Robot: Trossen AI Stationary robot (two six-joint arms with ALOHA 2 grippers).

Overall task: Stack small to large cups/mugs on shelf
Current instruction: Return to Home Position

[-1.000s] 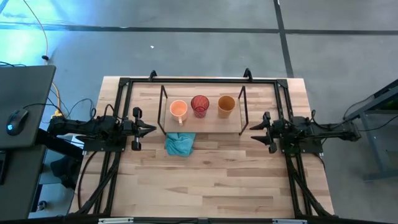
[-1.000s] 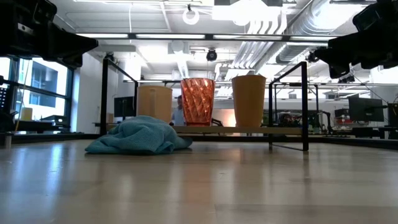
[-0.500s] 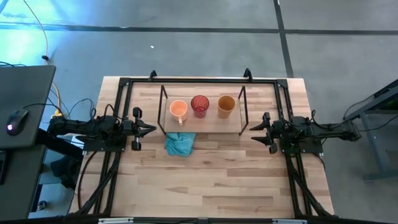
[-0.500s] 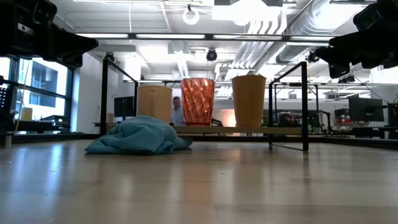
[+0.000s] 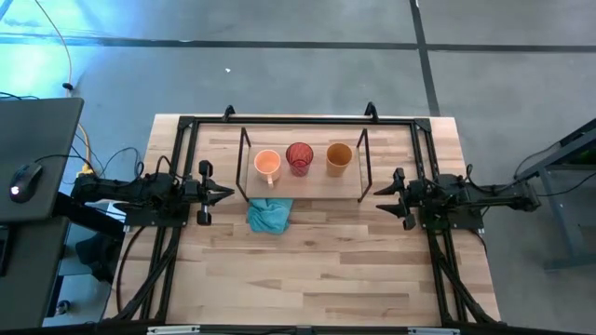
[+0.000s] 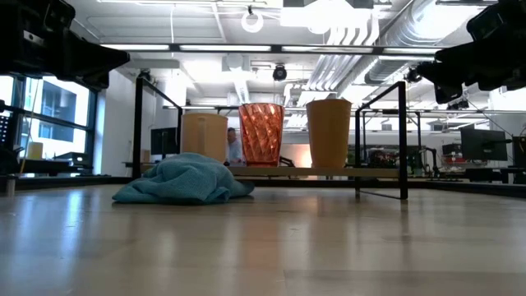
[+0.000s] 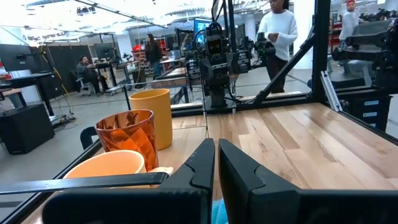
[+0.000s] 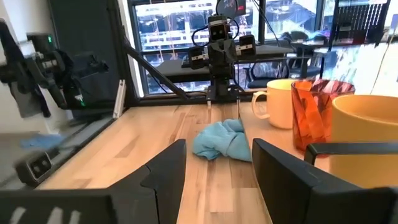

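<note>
Three cups stand upright in a row on the shelf's wood board (image 5: 307,184): a light orange mug (image 5: 267,165) at the left, a red patterned cup (image 5: 299,157) in the middle, an amber tumbler (image 5: 339,158) at the right. The shelf has a thin black wire frame (image 6: 402,140). My left gripper (image 5: 227,194) waits shut, level, left of the shelf. My right gripper (image 5: 380,194) waits open, level, right of the shelf. Neither touches anything.
A teal cloth (image 5: 269,215) lies crumpled on the table against the shelf's near edge, below the mug. A black frame (image 5: 186,130) runs along the table's far and side edges. The near half of the wooden tabletop (image 5: 307,279) is bare. People stand in the room beyond.
</note>
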